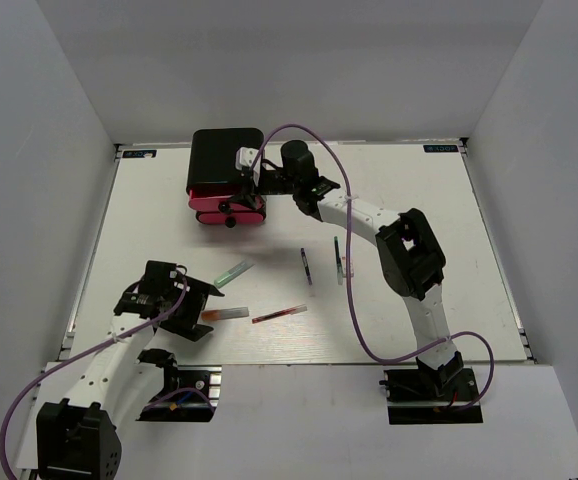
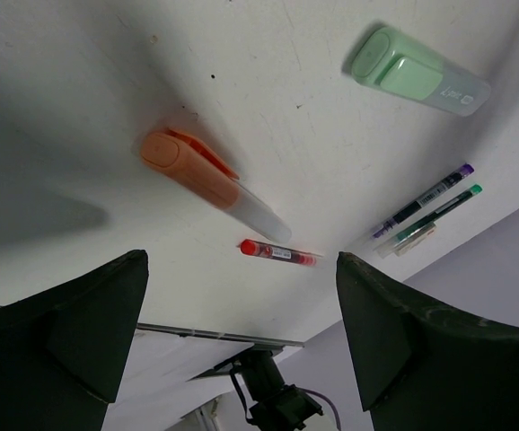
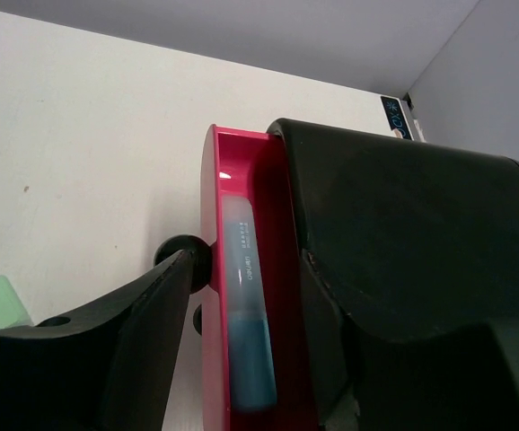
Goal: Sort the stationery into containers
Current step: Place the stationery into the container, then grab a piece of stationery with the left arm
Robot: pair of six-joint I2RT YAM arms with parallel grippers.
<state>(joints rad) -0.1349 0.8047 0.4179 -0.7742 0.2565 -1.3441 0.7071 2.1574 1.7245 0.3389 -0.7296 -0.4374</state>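
The containers are two pink-red drawers (image 1: 227, 207) in a black box (image 1: 219, 152) at the far centre. In the right wrist view the top drawer (image 3: 213, 269) stands a little open with the light-blue marker (image 3: 246, 332) lying inside. My right gripper (image 1: 252, 186) (image 3: 250, 377) is open, its jaws straddling the drawer front beside the black knob (image 3: 179, 251). My left gripper (image 1: 201, 310) (image 2: 241, 341) is open and empty, just left of the orange marker (image 1: 227, 314) (image 2: 192, 171). The green marker (image 1: 234, 270) (image 2: 417, 70), red pen (image 1: 279, 314) (image 2: 277, 252) and two dark pens (image 1: 307, 266) (image 2: 426, 196) lie on the table. I cannot make out the white block.
The white table (image 1: 419, 220) is walled in by grey panels on three sides. The right arm (image 1: 409, 250) reaches across the centre right, its purple cable looping over the pens. The second dark pen (image 1: 338, 258) lies close to that arm.
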